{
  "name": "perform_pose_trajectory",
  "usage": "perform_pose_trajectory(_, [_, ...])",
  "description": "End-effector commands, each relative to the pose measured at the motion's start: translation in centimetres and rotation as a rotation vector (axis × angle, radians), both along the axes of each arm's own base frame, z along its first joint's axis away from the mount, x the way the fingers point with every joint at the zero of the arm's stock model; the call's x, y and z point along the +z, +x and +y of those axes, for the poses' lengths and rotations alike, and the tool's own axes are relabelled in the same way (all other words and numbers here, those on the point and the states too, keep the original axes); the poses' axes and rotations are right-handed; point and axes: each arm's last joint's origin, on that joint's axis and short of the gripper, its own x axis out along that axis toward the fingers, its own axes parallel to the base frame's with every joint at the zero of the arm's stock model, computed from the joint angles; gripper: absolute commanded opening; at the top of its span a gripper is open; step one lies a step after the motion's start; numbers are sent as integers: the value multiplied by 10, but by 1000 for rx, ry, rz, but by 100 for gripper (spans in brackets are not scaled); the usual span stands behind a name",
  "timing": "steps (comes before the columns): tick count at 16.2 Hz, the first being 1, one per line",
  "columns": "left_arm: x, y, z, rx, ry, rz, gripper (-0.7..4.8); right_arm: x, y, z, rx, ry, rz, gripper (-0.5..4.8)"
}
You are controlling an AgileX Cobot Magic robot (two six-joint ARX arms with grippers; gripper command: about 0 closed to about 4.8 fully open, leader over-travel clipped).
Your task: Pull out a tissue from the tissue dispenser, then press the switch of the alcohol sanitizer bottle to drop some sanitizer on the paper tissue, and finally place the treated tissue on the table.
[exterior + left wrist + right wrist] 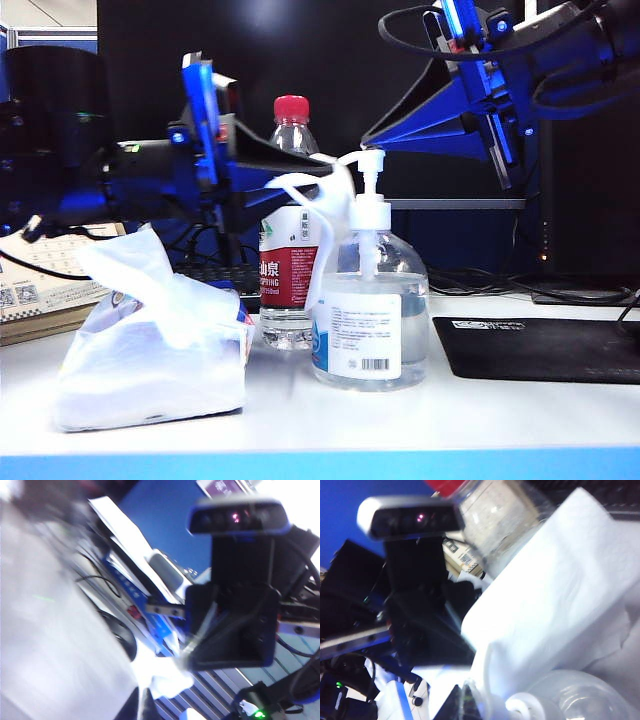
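My left gripper (322,168) is shut on the tissue (338,190), a white sheet that hangs down beside the pump of the alcohol sanitizer bottle (370,310). In the left wrist view the closed fingers (145,706) pinch the tissue (167,680). My right gripper (366,140) is shut and empty, its tip just above the switch (371,160), the white pump head. The right wrist view shows that gripper (463,697) close beside the switch (524,707), with the tissue (560,590) spread behind it. The tissue dispenser (150,350) lies on the table (300,425) at the left.
A red-capped water bottle (289,230) stands just behind the sanitizer bottle. A black mouse pad (540,350) lies at the right. A desk calendar (40,285) sits at the far left, and cables run along the back of the table.
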Motion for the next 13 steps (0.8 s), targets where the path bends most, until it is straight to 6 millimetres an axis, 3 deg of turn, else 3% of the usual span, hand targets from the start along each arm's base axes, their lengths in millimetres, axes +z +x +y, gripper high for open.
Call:
perform_pose_trajectory(1, [7, -1, -4, 11, -25, -41, -6, 3, 0, 1, 2, 1, -22, -5])
perform_pose_trajectory(13, [7, 1, -1, 18, -26, -50, -6, -6, -3, -1, 12, -61, 18, -5])
